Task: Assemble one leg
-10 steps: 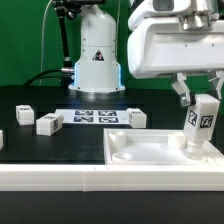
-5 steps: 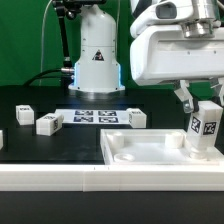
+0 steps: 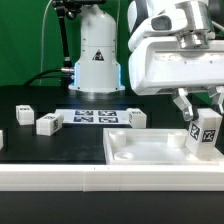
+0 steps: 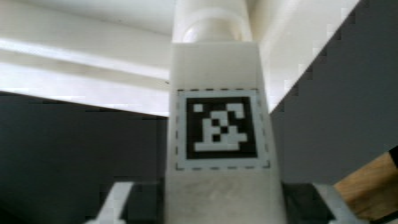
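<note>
Showing one black-and-white tag (image 4: 219, 124), white oblong leg (image 3: 207, 135)

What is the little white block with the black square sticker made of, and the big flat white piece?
The leg looks like hard white plastic: smooth, even faces, with a printed black-and-white tag. The panel seems the same moulded plastic, with rounded edges and a dull sheen.

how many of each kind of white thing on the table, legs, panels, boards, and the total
legs: 5, the held leg in the gripper plus four loose legs
white panel: 1
marker board: 1
total: 7
</note>
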Controlling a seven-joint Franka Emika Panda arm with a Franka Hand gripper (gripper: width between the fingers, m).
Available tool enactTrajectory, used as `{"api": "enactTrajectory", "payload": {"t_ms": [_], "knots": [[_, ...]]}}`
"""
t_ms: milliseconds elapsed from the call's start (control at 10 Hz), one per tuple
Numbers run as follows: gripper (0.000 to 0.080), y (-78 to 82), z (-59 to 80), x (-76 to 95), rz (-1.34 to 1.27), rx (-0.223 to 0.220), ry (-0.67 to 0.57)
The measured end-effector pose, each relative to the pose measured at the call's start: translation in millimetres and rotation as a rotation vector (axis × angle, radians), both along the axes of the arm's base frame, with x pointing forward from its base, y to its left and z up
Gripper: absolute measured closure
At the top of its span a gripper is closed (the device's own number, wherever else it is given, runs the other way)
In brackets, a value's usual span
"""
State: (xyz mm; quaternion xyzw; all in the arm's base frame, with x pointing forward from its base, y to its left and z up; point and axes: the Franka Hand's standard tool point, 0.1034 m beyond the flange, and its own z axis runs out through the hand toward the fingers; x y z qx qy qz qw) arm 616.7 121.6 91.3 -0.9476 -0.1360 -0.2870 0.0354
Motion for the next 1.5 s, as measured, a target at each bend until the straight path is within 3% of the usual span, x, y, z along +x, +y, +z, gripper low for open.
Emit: {"api": "enactTrajectory", "payload": {"t_ms": [200,300,400,500,1000,1300,1500], "knots": [[0.0506,-0.1,0.1,0.3,0.0,0.0,0.0],[0.0342,-0.1,0.1,0.3,0.0,0.0,0.0],[0.0342,-0.1,0.1,0.3,0.001,-0.001,0.0],[0.0199,-0.1,0.1,0.3,0.001,-0.001,0.0],[0.0151,-0.4,0.4,0.6,0.002,-0.002,0.0],[0.0151,-2.7,19.7,7.3,0.025,-0.023,0.021],[0.0151,-0.2,22.6,8.9,0.03,-0.025,0.043]]}}
